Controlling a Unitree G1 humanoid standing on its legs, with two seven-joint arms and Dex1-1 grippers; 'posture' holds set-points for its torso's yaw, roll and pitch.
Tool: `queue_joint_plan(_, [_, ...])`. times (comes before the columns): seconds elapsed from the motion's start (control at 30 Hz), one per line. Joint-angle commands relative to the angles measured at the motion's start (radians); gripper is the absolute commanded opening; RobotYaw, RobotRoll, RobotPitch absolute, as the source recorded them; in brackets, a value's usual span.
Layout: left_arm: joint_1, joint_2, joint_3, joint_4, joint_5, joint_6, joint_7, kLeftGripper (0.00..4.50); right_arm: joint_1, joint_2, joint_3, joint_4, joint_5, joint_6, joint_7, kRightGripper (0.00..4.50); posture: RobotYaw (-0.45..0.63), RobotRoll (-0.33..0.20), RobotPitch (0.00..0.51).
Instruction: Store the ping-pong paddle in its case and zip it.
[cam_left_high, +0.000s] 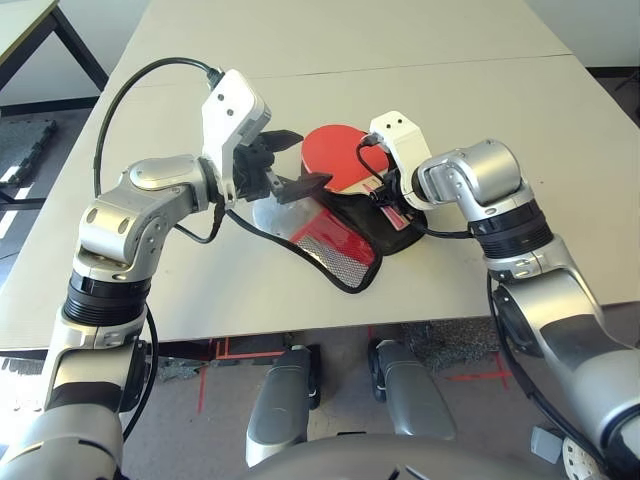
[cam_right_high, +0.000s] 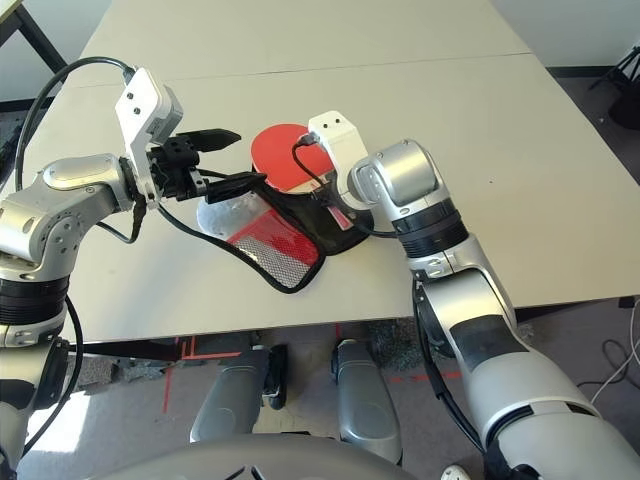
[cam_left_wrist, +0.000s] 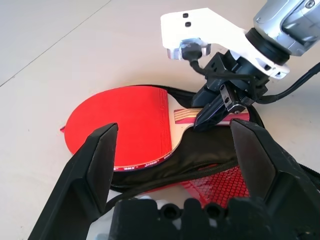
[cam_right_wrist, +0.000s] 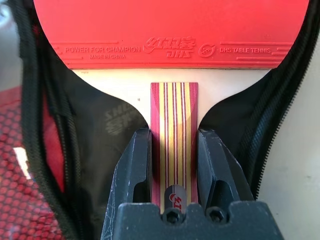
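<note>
While clamped by its striped pale wooden handle between the two black fingers of the right gripper (cam_right_wrist: 174, 165), flat ping-pong paddle with round red rubber face (cam_left_high: 335, 150): lying over the open black-and-red soft fabric case with black zipper edge (cam_left_high: 345, 240), handle above the narrow end, round face jutting past the case's far rim onto the pale tabletop (cam_left_high: 450, 110).

Left gripper (cam_left_wrist: 172, 145): fingers spread wide, holding nothing, hovering well above the near flap with the red mesh pocket, facing the paddle's rubber face.

Step in hand, by judgement: seating the paddle inside the pouch.
- Doing it well: keeping the blade flat and low; drawing it back along the handle's own line until the round face clears the zipper rim and drops into the round end; keeping the grip square on the handle so the blade cannot twist.
- Free gripper: best used pinning or lifting the loose flap, so the pouch neither slides nor folds under the blade.

Edges and room:
- Zipper edge curling up on both sides of the handle, close to the right fingers; likely snag.
- Open tabletop beyond the paddle's face and outward of the right gripper.
- Left gripper near, across the case; little room between the two.
</note>
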Motion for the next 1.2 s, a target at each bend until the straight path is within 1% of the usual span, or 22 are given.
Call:
queue_joint_plan(0.03, [0.010, -0.003, -0.015, -0.004, 0.014, -0.004, 0.000, 4.50, 0.017, 0.011, 0.000, 0.010, -0.011, 0.001, -0.022, 1.06, 0.10, 0.000, 0.168])
queue_joint_plan(0.3, [0.014, -0.008, -0.014, -0.001, 0.022, -0.009, -0.001, 4.50, 0.028, 0.016, 0.000, 0.004, -0.012, 0.028, -0.045, 1.06, 0.10, 0.000, 0.168])
queue_joint_plan(0.63, [0.024, -0.019, -0.011, -0.004, 0.033, -0.018, 0.003, 4.50, 0.084, 0.008, 0.000, -0.105, 0.003, 0.125, -0.069, 1.06, 0.11, 0.000, 0.175])
queue_joint_plan(0.93, [0.032, -0.022, -0.011, -0.011, 0.038, -0.017, 0.006, 4.50, 0.113, 0.015, -0.047, -0.168, 0.003, 0.186, -0.095, 1.06, 0.10, 0.000, 0.180])
queue_joint_plan(1.0, [0.032, -0.021, -0.011, -0.011, 0.039, -0.018, 0.006, 4.50, 0.120, 0.022, -0.063, -0.176, 0.004, 0.180, -0.100, 1.81, 0.10, 0.000, 0.180])
queue_joint_plan(1.1, [0.028, -0.017, -0.006, -0.006, 0.042, -0.023, 0.007, 4.50, 0.116, 0.015, -0.083, -0.195, 0.025, 0.160, -0.078, 2.79, 0.11, 0.000, 0.181])
queue_joint_plan(1.2, [0.015, -0.002, 0.021, -0.001, 0.045, -0.035, 0.013, 4.50, 0.101, -0.027, -0.099, -0.226, 0.067, 0.134, -0.027, 3.85, 0.11, 0.000, 0.182])
